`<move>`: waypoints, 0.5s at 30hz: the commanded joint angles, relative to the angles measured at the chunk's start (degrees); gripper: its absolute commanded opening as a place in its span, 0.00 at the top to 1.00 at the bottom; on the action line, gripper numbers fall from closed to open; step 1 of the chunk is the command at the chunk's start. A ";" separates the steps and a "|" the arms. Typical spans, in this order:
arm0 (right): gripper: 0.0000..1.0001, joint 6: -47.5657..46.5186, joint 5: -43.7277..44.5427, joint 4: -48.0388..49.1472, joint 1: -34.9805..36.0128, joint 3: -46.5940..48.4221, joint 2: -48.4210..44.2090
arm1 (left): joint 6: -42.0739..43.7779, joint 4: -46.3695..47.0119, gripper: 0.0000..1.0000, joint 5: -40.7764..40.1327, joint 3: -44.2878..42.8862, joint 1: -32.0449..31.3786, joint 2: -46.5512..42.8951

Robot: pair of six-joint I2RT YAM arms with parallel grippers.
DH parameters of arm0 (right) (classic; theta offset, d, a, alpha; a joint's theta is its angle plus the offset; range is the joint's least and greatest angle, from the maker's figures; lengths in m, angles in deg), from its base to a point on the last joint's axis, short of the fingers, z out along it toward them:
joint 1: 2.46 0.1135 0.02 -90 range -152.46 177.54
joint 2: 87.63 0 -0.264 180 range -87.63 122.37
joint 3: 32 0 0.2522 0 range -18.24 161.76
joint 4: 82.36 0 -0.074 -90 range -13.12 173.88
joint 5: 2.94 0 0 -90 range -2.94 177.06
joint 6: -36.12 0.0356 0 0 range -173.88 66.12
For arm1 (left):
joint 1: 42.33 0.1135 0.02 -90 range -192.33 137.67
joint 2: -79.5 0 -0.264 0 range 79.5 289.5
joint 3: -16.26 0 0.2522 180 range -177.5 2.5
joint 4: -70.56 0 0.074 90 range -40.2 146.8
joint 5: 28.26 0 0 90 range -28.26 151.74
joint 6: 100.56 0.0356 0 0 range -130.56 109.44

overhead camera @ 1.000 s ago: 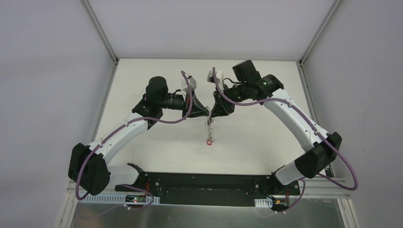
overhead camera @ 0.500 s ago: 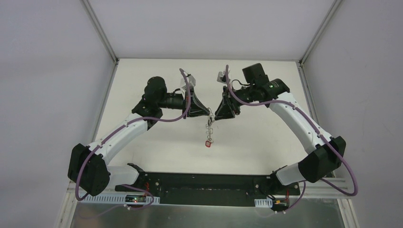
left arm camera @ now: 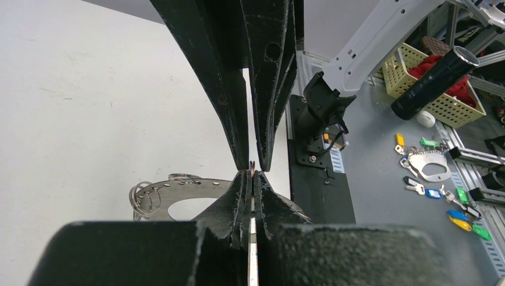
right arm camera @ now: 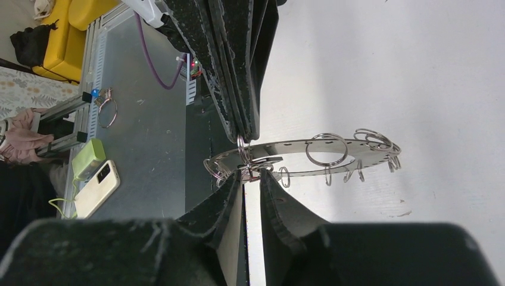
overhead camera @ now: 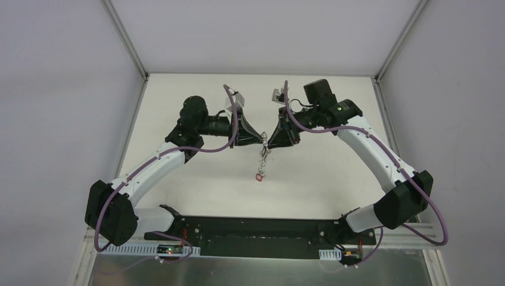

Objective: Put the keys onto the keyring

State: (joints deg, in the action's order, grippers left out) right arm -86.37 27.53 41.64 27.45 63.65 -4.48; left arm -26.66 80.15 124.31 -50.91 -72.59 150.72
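Note:
The keyring [overhead camera: 262, 156], a flat grey metal ring rimmed with wire loops, hangs in the air between my two grippers, above the middle of the white table. A red-headed key [overhead camera: 259, 177] dangles at its lower end. My left gripper [overhead camera: 262, 140] is shut on the ring's top edge; the left wrist view shows its tips [left arm camera: 251, 176] pinched together over the ring [left arm camera: 178, 189]. My right gripper [overhead camera: 270, 143] meets it tip to tip. In the right wrist view its jaws [right arm camera: 250, 173] are nearly closed on a small wire loop at the ring's [right arm camera: 286, 146] rim. Other keys are not distinguishable.
The black base rail [overhead camera: 256, 229] runs along the near edge. Beyond the table, the bench holds coloured key tags [left arm camera: 440, 196], a yellow basket [left arm camera: 417, 65] and a black cylinder [left arm camera: 435, 83]. A phone [right arm camera: 98, 187] lies on the grey bench.
My right gripper shifted slightly to the right half a second ago and is still at the left gripper's tip. The hanging keyring has swung slightly.

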 commanded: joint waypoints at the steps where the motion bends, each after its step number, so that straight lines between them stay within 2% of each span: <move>1: 0.82 0.23 -3.30 1.75 -0.10 0.30 -1.07 | -0.87 4.24 1.00 1.51 0.43 0.38 -1.78; 5: 0.95 0.23 -3.69 1.92 -0.09 0.00 -1.24 | -0.95 4.46 1.00 1.51 0.34 0.38 -1.69; 15: 1.00 1.65 -3.51 4.05 -0.11 -2.35 -1.63 | -2.06 5.97 1.00 1.92 0.40 0.38 -1.79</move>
State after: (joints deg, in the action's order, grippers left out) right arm -85.38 26.05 43.89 27.45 61.86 -4.48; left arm -27.40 80.57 124.46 -50.23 -72.59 150.72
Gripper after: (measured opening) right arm 0.004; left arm 0.009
